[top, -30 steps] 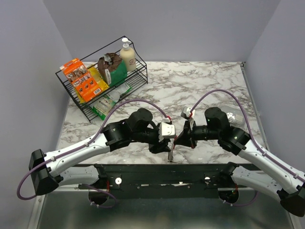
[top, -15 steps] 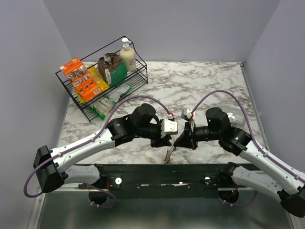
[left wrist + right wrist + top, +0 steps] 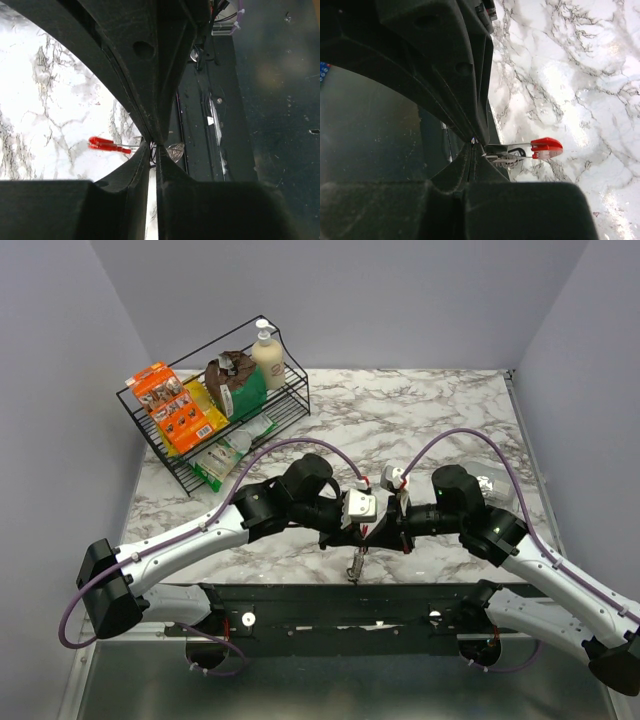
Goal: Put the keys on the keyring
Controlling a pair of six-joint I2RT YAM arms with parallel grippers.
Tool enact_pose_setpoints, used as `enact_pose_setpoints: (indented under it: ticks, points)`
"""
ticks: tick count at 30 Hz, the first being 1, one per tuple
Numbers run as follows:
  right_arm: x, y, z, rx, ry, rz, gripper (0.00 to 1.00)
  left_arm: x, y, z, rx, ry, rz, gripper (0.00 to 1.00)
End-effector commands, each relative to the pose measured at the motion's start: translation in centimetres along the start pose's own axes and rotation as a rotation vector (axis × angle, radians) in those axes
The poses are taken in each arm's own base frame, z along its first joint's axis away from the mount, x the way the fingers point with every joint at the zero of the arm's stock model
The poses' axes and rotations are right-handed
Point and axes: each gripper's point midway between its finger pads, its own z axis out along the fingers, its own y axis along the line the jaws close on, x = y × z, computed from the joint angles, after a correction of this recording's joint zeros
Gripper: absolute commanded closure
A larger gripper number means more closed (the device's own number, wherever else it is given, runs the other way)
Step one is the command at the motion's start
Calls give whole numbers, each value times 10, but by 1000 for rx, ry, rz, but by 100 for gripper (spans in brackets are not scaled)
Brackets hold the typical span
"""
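Both grippers meet just above the table's near edge. My right gripper (image 3: pixel 374 532) (image 3: pixel 476 144) is shut on the keyring. Its red clip (image 3: pixel 546 147) sticks out past the fingertips, and its ribbed silvery chain (image 3: pixel 355 565) hangs down. My left gripper (image 3: pixel 358 533) (image 3: pixel 152 148) is shut, with a thin dark oval loop, a key (image 3: pixel 151 151), pinched at its tips right against the keyring. The red clip (image 3: pixel 107 145) lies to one side of the tips and the ribbed chain (image 3: pixel 173 148) to the other. A dark loop (image 3: pixel 520 150) also shows beside the clip's wire. The second key is not in view.
A black wire rack (image 3: pixel 292 405) with snack boxes, a bag and a soap bottle (image 3: pixel 267 355) stands at the back left. A small crumpled silvery object (image 3: pixel 487 485) lies right of the right arm. The black mounting plate (image 3: pixel 340 602) runs along the near edge.
My left gripper has closed with its tips beside the right gripper at the keyring. The hanging chain has swung slightly. The right arm has barely moved.
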Motion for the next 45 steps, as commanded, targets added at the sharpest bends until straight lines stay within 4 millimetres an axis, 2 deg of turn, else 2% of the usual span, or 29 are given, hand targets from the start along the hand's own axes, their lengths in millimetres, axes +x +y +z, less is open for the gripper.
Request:
enact_pose_setpoints:
  ticks: [1,3,5,12,13,16,18,21,25,33,34,35,38,39,41,42,45]
  points:
    - [-10,4,1,-20,-36,-33,100,-14,-3,-3,27,-28,28,90]
    - [-11,3,0,-13,-37,-33,100,-13,-3,-4,23,-23,27,93]
    - [-12,3,0,-8,-41,-35,100,-13,-2,-5,14,-18,33,99]
    - [-13,2,-1,-4,-45,-40,100,-11,1,-12,-28,-5,40,100]
    - [-13,2,-1,-2,-46,-41,100,-11,1,-13,-33,-6,40,96]
    - [-13,2,-1,-2,-47,-41,100,-13,1,-14,-35,-8,44,75]
    - [-14,2,-2,-2,-50,-45,100,-13,2,-13,-35,-5,40,73]
    - [-14,2,-1,-1,-50,-45,100,-12,0,-12,-21,-2,38,79]
    - [-14,2,-1,-3,-52,-45,100,-11,1,-9,-10,7,33,100]
    - [-14,-1,-2,18,-56,-40,99,-13,4,-10,-34,-4,27,100]
    - [-16,-2,-2,29,-65,-41,97,-15,5,-10,-43,-12,28,100]
    - [-16,-3,-2,35,-66,-39,86,-14,6,-11,-55,-16,28,100]
    - [-19,-7,-5,71,-85,-38,65,-17,8,-12,-84,-57,30,100]
    - [-20,-8,-6,83,-93,-38,51,-22,12,-13,-107,-82,41,100]
    - [-25,-10,-13,122,-124,-47,38,-25,12,-14,-122,-110,24,100]
    - [-27,-11,-16,138,-139,-42,29,-25,13,-13,-130,-128,26,100]
    - [-34,-17,-28,220,-203,-43,18,-26,14,-15,-161,-180,9,100]
